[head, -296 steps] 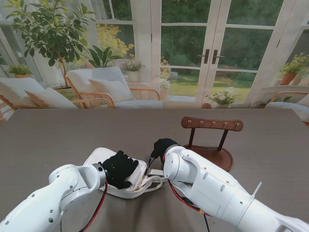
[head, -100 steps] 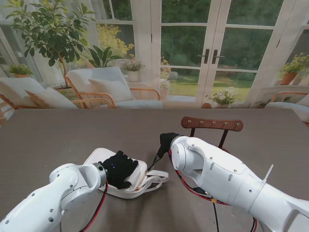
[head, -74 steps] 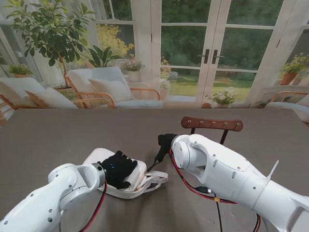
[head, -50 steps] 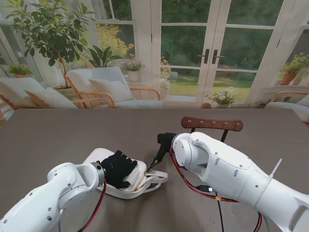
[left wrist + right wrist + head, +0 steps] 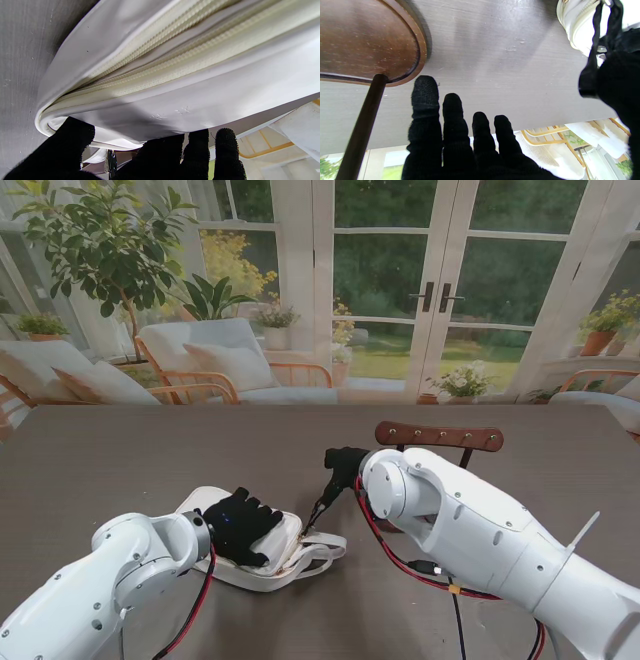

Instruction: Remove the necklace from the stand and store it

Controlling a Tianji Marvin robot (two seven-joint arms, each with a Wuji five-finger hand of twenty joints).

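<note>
Left hand (image 5: pixel 243 525): black-gloved, resting on the white pouch (image 5: pixel 285 542), fingers (image 5: pixel 226 150) spread open over its top, not gripping it; seen from the wrist, thumb and other fingers all on the same side of the rim.
Right hand (image 5: pixel 345 467): black-gloved, raised above the table between pouch and stand; four fingers (image 5: pixel 425 100) stretched out side by side, thumb held apart from them, a dark cord looped over it.
Necklace (image 5: pixel 318 510): thin dark cord hanging from the right hand down toward the pouch's open side; off the stand; lower end not clear enough to tell whether inside the pouch or just at its mouth.
Pouch: white, zippered, lying on the near-left part of the table (image 5: pixel 120 460), zipper rows (image 5: pixel 175 62) open and parted, white strap loop trailing to its right.
Stand (image 5: pixel 440 437): dark wooden bar with small pegs on two posts over a round base (image 5: pixel 370 40), right of centre, partly hidden behind the right arm; pegs in sight bare.
Table: dark grey, wood-grain surface.
Background: glass doors, plants, cushioned chairs beyond the far edge.
</note>
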